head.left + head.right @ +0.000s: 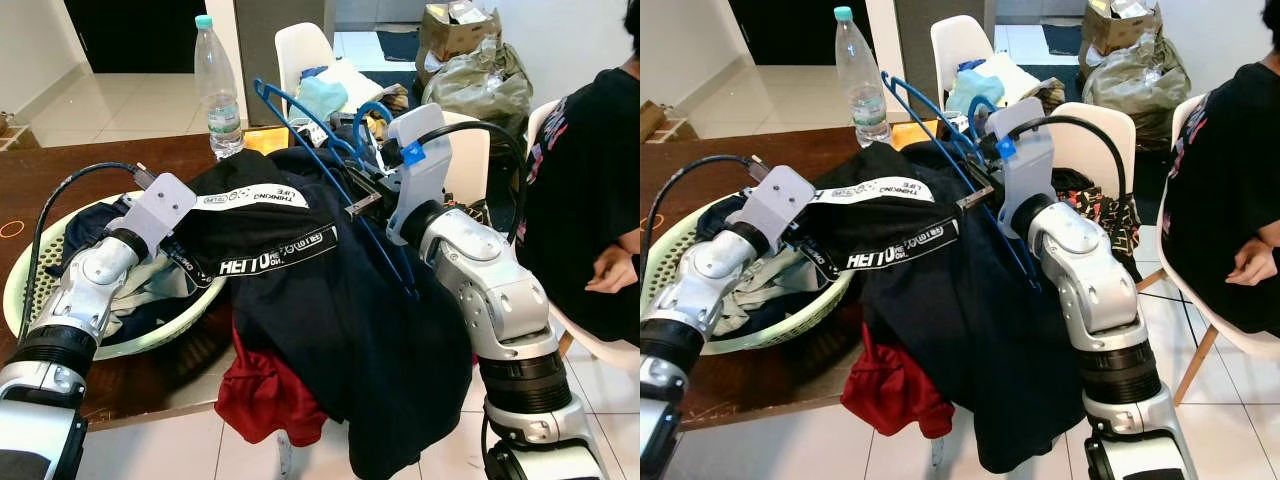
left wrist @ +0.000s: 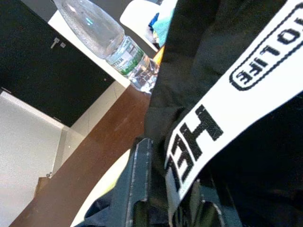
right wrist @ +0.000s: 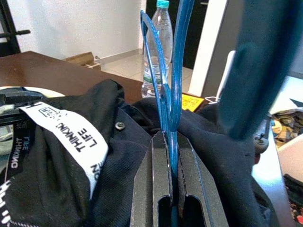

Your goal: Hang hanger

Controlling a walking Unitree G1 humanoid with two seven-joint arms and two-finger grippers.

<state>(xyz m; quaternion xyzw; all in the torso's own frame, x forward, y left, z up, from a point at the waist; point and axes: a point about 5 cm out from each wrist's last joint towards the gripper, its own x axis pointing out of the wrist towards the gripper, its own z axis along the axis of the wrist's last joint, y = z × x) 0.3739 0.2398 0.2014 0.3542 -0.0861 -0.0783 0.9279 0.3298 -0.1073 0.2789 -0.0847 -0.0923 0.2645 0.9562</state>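
right end effector (image 3: 171, 189) clamped on blue hanger (image 3: 166, 71), left end effector (image 2: 165, 198) gripping black garment (image 1: 340, 300) — both closed

My right gripper (image 3: 169, 198), matt black, clamps the glossy blue plastic hanger (image 1: 300, 125). Below it I see a soft matt black cloth garment with white printed bands (image 1: 270, 250); beyond stands a clear glossy plastic bottle (image 1: 216, 90) on polished brown wood table (image 1: 60, 165).

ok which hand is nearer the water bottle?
Left, narrowly. The right hand is shut on the blue hanger, further from the water bottle. The left hand grips the black garment over the green basket, nearer the bottle.
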